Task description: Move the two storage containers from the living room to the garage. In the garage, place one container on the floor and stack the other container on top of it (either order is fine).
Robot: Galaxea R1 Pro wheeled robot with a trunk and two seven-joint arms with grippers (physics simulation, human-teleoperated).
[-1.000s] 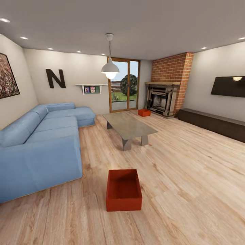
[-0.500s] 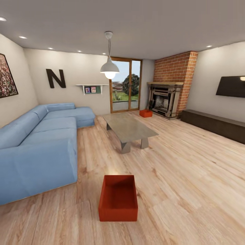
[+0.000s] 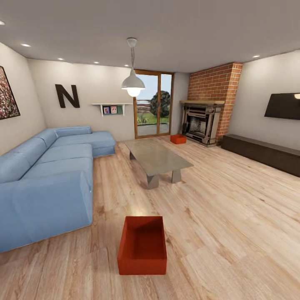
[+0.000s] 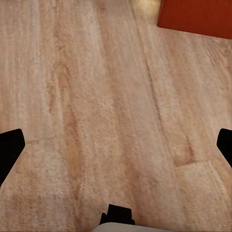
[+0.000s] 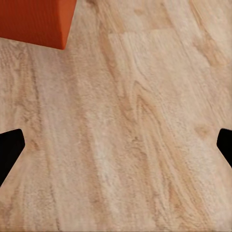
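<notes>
On the light wood plank floor (image 3: 233, 216) of the living room, one rust-red open-top rectangular storage container (image 3: 142, 246) sits just off the near end of the pale blue sectional sofa (image 3: 50, 179). Its twin, a second rust-red container (image 3: 178, 138), rests far off beside the brick fireplace (image 3: 204, 121), beyond the grey low table (image 3: 157, 157). Both grippers, left (image 4: 116, 150) and right (image 5: 116, 145), hang spread wide over bare planks, holding nothing, a corner of the near container showing in each wrist view.
</notes>
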